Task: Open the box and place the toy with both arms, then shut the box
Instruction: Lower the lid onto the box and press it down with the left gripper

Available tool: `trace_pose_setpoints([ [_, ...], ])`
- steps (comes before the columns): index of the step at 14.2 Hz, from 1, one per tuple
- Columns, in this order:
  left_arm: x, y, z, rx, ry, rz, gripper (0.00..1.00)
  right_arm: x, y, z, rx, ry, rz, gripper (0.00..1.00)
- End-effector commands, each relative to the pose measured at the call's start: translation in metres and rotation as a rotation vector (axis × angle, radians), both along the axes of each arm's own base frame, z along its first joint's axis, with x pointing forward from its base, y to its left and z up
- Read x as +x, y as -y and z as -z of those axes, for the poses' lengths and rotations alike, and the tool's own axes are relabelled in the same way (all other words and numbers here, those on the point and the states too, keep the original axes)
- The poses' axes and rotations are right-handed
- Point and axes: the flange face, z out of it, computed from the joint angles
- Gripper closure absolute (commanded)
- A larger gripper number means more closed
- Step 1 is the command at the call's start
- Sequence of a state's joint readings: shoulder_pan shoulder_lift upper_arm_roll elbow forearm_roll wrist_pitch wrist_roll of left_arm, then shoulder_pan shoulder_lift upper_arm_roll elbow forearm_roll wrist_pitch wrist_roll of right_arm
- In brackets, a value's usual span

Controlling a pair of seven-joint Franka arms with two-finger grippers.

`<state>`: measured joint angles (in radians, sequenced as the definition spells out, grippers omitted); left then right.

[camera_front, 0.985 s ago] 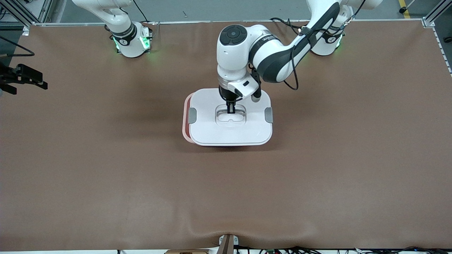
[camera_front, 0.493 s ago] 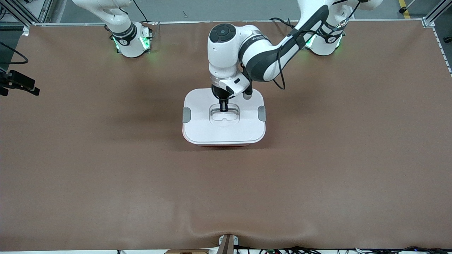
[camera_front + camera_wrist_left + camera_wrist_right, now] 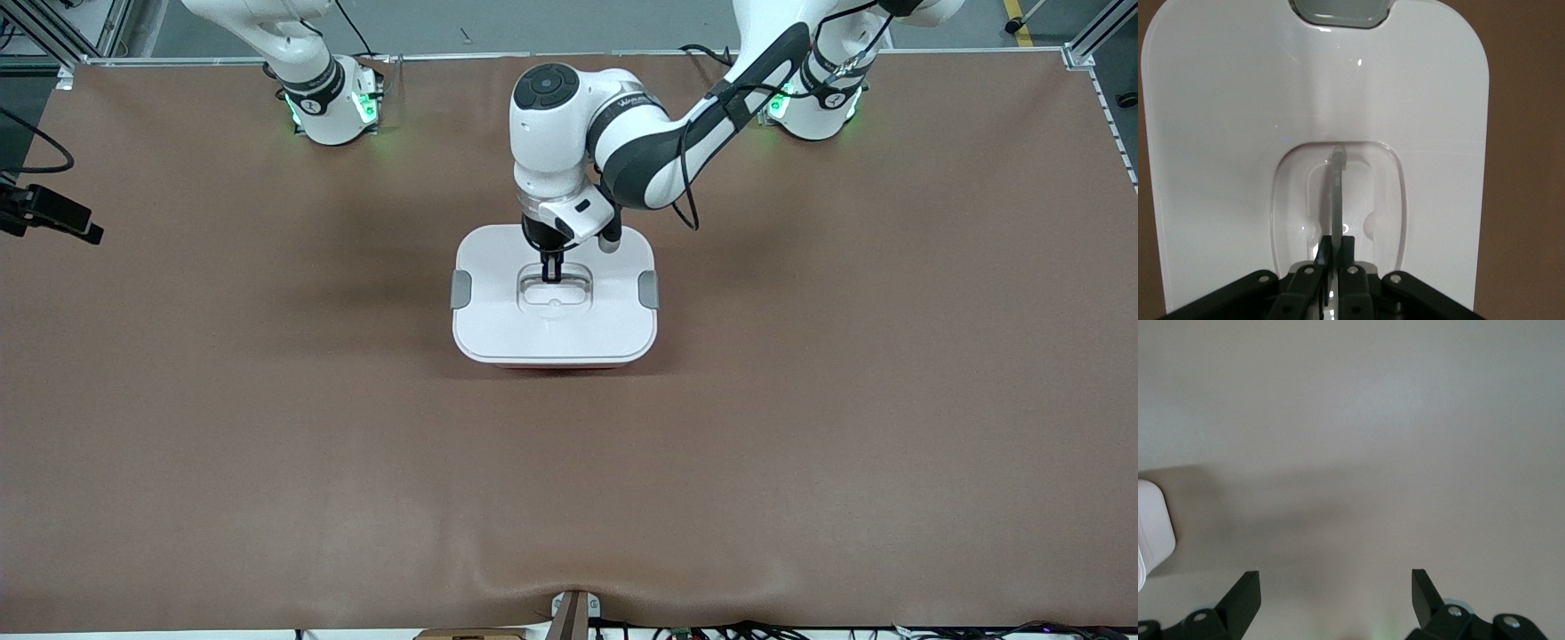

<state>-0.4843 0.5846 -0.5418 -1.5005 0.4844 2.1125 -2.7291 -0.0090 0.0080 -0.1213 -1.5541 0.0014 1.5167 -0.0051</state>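
The box's white lid (image 3: 498, 329) lies squarely over the pale pink base, of which only a thin strip (image 3: 556, 365) shows at the edge nearest the camera. One grey clip (image 3: 460, 289) sits at each end of the lid, the other (image 3: 649, 289) toward the left arm's end. My left gripper (image 3: 551, 272) stands over the lid's middle, shut on the clear handle (image 3: 1337, 193), with the lid (image 3: 1225, 133) spread under it. My right gripper (image 3: 53, 216) waits open at the right arm's end of the table, nothing between its fingers (image 3: 1245, 593). The toy is out of view.
Brown mat (image 3: 800, 427) covers the whole table around the box. The two arm bases (image 3: 329, 102) stand along the table's edge farthest from the camera. A white rounded corner (image 3: 1151, 533) shows at the rim of the right wrist view.
The left gripper has carried the lid toward the right arm's end, and it now covers the pink base that showed beside it. The right gripper shifted slightly.
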Motion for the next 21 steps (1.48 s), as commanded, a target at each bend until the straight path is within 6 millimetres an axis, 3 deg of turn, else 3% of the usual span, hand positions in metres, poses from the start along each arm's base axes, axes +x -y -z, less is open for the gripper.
trace_pose_setpoints([
  [1,-0.002,0.011,0.004,0.000,0.032,-0.042,1.00,0.000,0.001,-0.002,-0.004,0.026,0.016,0.00],
  [21,-0.010,0.010,0.017,0.026,0.013,-0.073,1.00,0.011,-0.001,0.001,0.013,0.052,0.020,0.00],
])
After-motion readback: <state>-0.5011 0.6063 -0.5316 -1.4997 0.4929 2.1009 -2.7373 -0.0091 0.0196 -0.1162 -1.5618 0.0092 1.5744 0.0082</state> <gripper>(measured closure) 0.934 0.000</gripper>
